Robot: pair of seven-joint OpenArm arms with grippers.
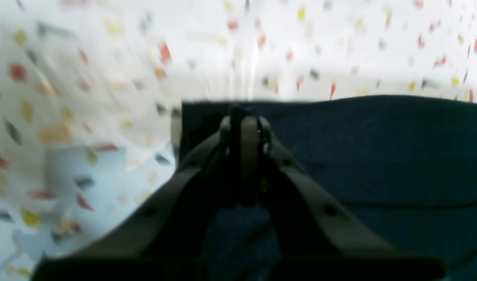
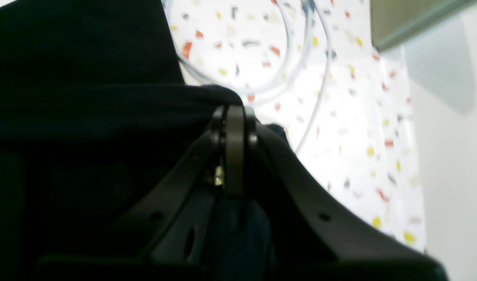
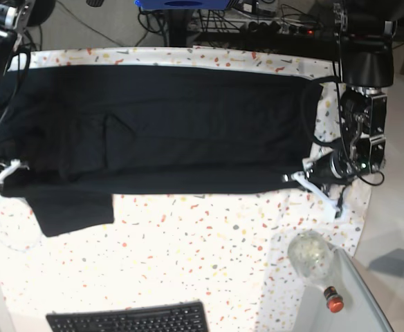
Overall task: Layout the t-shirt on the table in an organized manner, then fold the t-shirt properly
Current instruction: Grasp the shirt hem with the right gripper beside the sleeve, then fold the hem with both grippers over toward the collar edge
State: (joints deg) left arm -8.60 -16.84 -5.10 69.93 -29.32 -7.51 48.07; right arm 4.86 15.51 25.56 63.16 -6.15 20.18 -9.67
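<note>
Showing no legible writing: 1 black t-shirt (image 3: pixel 174 128) on surface (image 3: pixel 209 256), 1 keyboard (image 3: pixel 129 319), 1 bottle (image 3: pixel 314 261); left tool (image 1: pixel 242 125) & right tool (image 2: pixel 234 117) both clamped on t-shirt.

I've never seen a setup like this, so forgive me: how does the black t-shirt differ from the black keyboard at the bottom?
The t-shirt is far larger than the keyboard. The t-shirt is soft cloth, spread across the far half of the table; the keyboard is stiff and keyed, at the near edge. Both the left gripper and the right gripper pinch the t-shirt; nothing touches the keyboard. Both are black.
</note>
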